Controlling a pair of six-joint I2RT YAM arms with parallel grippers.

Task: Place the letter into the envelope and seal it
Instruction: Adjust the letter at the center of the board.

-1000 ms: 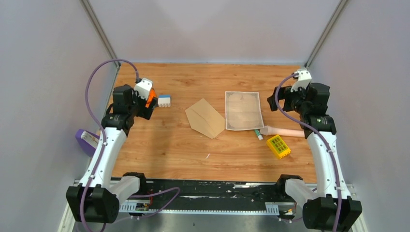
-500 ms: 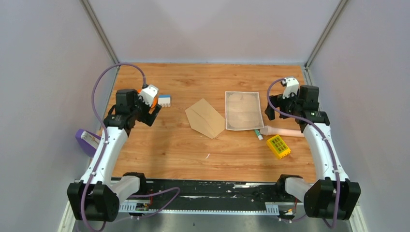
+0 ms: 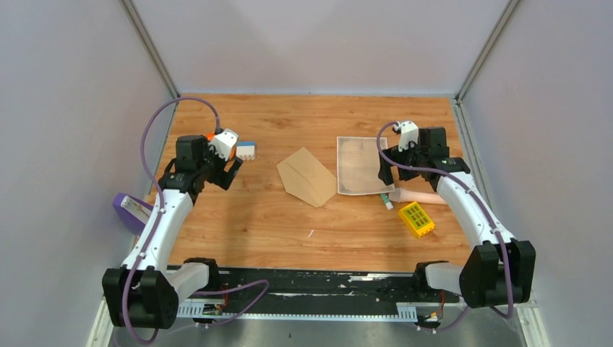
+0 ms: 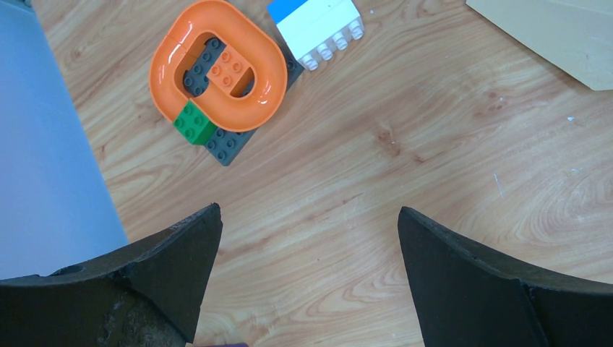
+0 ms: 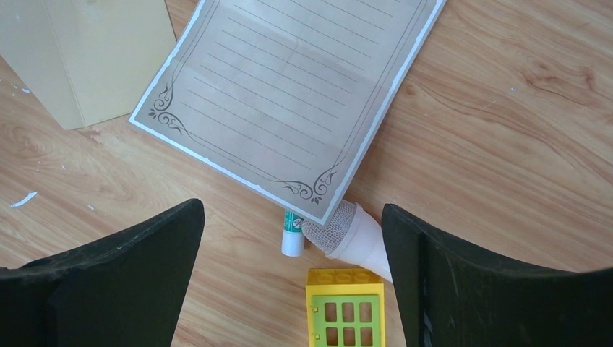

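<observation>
Letter point(image 3: 365, 165) lies flat right of the table's point(image 3: 253, 217) centre, just beside the envelope point(image 3: 309, 176), not yet inserted or sealed. Right gripper point(image 5: 293, 238) hovers spread above its near corner; left gripper point(image 4: 309, 238) spread, empty

letter point(image 3: 361, 165) flat beside envelope point(image 3: 309, 176) | right claw point(image 3: 386, 168) over letter's edge

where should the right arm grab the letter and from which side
The letter lies flat on the table, so a mid-sheet pinch likely fails. Best bet is its near right corner, which overlaps the end of the cone and seems slightly raised. Come from the right edge with the open right hand, one finger sliding under.
</observation>
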